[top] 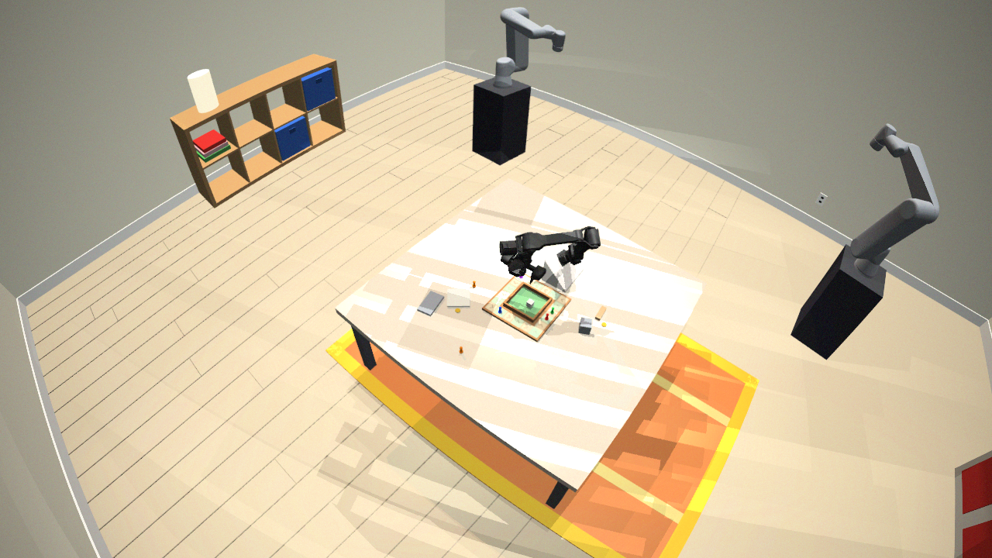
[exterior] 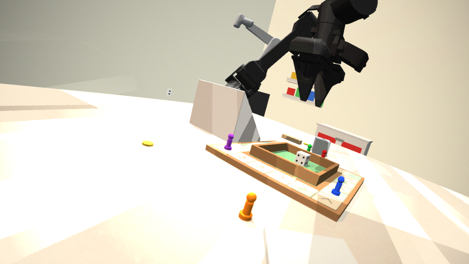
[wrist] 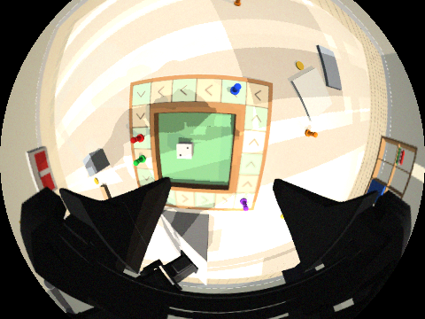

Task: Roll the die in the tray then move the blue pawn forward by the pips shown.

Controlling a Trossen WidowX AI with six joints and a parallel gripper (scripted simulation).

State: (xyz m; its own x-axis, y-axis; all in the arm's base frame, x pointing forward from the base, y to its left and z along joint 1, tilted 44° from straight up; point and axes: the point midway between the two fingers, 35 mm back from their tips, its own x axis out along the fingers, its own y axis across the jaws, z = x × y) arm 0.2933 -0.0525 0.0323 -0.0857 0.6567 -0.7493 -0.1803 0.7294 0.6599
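Note:
My gripper (exterior: 311,103) (wrist: 222,183) is open and empty, high above the board (exterior: 262,177) (wrist: 201,78). The white die (top: 529,303) (exterior: 302,158) (wrist: 184,151) lies flat on the green floor of the brown-walled tray (exterior: 285,164) (wrist: 241,133); its top shows two pips in the wrist view. The blue pawn (top: 499,310) (exterior: 337,187) (wrist: 235,89) stands upright, apart from the fingers, on the square beside the corner square at upper right in the wrist view. The arrow on its square is mostly hidden.
Purple (exterior: 229,142) (wrist: 244,204), red (wrist: 137,138) and green (wrist: 140,159) pawns stand on the board. Off it are two orange pawns (wrist: 311,133) (wrist: 237,3), a grey block (wrist: 96,161), a large wedge (exterior: 216,108) near the arm's base, a grey slab (top: 430,302) and yellow discs (exterior: 147,143) (wrist: 299,66).

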